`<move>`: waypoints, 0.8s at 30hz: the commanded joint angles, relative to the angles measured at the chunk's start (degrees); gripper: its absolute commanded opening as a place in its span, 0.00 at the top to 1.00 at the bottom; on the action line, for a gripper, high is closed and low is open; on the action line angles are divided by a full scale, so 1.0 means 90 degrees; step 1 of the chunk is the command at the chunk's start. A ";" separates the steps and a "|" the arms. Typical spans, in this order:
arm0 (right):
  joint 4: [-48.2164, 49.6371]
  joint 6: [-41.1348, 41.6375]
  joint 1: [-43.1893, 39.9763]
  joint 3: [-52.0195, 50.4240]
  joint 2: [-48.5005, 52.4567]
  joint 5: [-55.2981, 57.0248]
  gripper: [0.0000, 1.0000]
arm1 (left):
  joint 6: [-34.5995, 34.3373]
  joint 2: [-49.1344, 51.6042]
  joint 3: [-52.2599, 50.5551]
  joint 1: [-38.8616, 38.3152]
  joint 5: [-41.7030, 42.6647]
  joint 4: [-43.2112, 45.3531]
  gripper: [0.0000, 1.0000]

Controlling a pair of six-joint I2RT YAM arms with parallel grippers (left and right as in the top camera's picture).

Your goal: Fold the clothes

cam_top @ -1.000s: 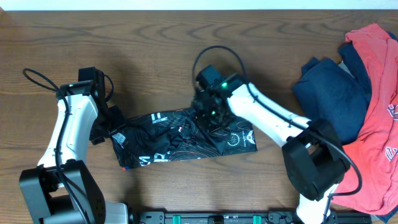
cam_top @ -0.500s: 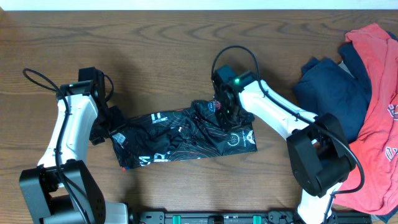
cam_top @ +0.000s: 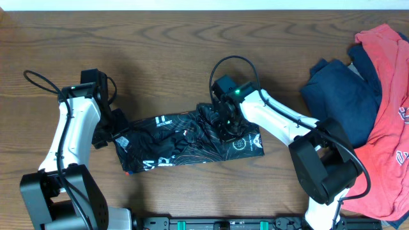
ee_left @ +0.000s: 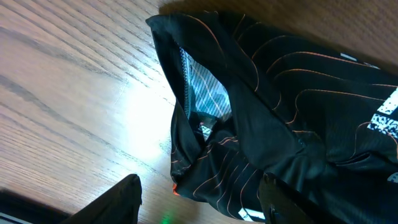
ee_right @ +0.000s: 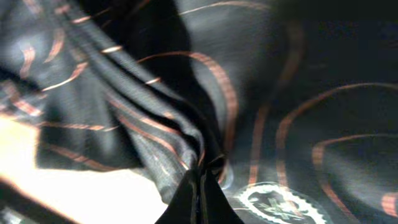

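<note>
1 black jersey (cam_top: 167, 145): bunched lengthwise, centre of table (cam_top: 160, 51). Right gripper (cam_top: 225, 123): clamped on a jersey fold. Left gripper (cam_top: 119, 135): fingers spread at jersey's left end. Navy garment (cam_top: 339, 96), red garment (cam_top: 390, 102): heaped far right.

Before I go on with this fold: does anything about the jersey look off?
Yes. The jersey is not flat. It is bunched into a raised ridge at its middle, where the right gripper pinches a fold of it. Its left end lies crumpled and gaping open by the left gripper.
</note>
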 commanded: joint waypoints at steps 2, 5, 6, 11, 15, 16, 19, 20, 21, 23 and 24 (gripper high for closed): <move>-0.0180 -0.1838 0.0209 -0.0029 -0.0129 -0.2327 0.98 | -0.0056 -0.0012 0.0036 0.0022 -0.0010 -0.0041 0.37; -0.0585 -0.2591 0.0415 -0.0029 -0.0129 -0.2642 0.91 | -0.0056 -0.0012 0.0036 0.0022 -0.0010 -0.0044 0.37; -0.0646 -0.2652 0.0459 -0.0029 -0.0129 -0.2550 0.83 | -0.0056 -0.0012 0.0036 0.0022 -0.0010 -0.0046 0.37; -0.0527 -0.1843 0.0493 -0.0027 -0.0129 -0.1263 0.73 | -0.0056 -0.0012 0.0036 0.0022 -0.0012 -0.0095 0.30; -0.0488 -0.0430 0.0262 0.0027 -0.0223 0.0376 0.73 | -0.0053 -0.0012 -0.0012 0.0022 -0.0015 -0.0121 0.25; -0.0493 -0.0204 0.0194 0.0053 -0.0267 0.0636 0.73 | -0.0046 -0.0010 -0.0039 0.0022 -0.0015 -0.0109 0.24; -0.0452 0.0226 -0.0044 0.0083 -0.0503 0.1163 0.72 | 0.0163 0.0002 -0.0233 0.0022 -0.0010 0.0005 0.20; -0.0430 0.0265 -0.0129 0.0083 -0.0597 0.1260 0.72 | 0.0236 0.0002 -0.0306 0.0022 -0.0010 0.0051 0.19; -0.0413 0.0260 -0.0204 0.0083 -0.0673 0.1268 0.71 | 0.0284 0.0002 -0.0389 0.0032 -0.0010 0.0119 0.19; -0.0396 0.0260 -0.0367 0.0083 -0.0787 0.1263 0.69 | 0.0284 0.0010 -0.0527 0.0063 -0.0007 0.0265 0.18; -0.0401 0.0255 -0.0447 0.0083 -0.0809 0.1263 0.69 | 0.0294 0.0015 -0.0605 0.0078 -0.0007 0.0364 0.18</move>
